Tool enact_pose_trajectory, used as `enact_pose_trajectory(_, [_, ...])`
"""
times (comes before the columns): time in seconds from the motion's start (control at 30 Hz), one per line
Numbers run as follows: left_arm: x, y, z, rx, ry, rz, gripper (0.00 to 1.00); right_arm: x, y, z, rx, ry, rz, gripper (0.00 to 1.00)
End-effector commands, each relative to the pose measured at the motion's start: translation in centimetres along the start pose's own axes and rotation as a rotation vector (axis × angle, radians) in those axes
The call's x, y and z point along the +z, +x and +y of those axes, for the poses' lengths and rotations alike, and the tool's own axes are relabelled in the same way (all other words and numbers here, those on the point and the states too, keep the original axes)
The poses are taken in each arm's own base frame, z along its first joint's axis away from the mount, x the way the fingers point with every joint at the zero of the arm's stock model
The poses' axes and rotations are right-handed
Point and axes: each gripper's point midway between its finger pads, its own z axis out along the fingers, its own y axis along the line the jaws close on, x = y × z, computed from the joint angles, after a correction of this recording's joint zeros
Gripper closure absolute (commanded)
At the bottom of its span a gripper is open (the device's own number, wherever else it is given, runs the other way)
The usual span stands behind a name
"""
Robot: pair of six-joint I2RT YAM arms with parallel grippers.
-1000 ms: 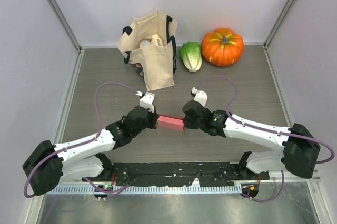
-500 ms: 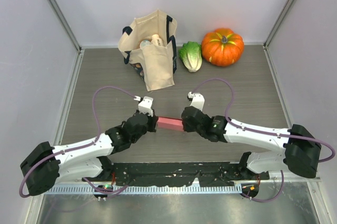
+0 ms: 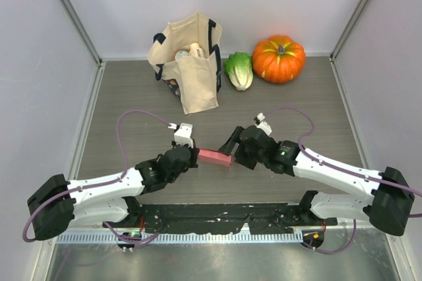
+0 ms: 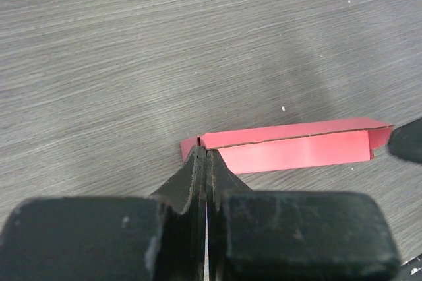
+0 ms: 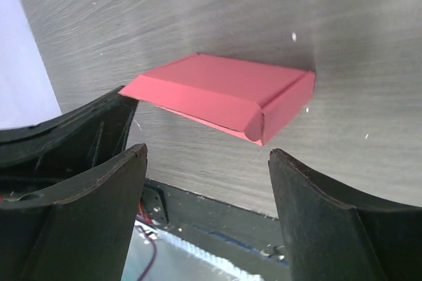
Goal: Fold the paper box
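Two grippers meet over the grey bench (image 3: 297,103), near its front middle. The left gripper (image 3: 194,156) pinches the left end of the slim pink paper box (image 3: 215,156); the right gripper (image 5: 208,154) stands spread wide at its right end.

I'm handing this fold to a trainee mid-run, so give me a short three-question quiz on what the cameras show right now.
1. True or false: the right gripper is shut on the paper box.
2. Which one pinches the box's end? A) the left gripper B) the right gripper C) neither
3. What lies between the tote bag and the pumpkin?
Key: 1 false, its jaws stand open. 2 A. 3 the cabbage.
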Motion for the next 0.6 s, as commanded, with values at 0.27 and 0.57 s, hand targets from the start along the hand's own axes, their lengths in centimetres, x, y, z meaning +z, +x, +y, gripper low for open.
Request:
enact_pose_trajectory(0.27, [0.0, 2.6, 1.6, -0.006, -0.162, 0.11, 1.0, 1.3, 0.4, 1.3, 0.525, 0.022, 0.021, 0.19])
enact_pose_trajectory(0.57, [-0.2, 2.2, 1.4, 0.015, -0.154, 0.102, 1.0, 3.0, -0.9, 0.3, 0.587, 0.003, -0.047, 0.23])
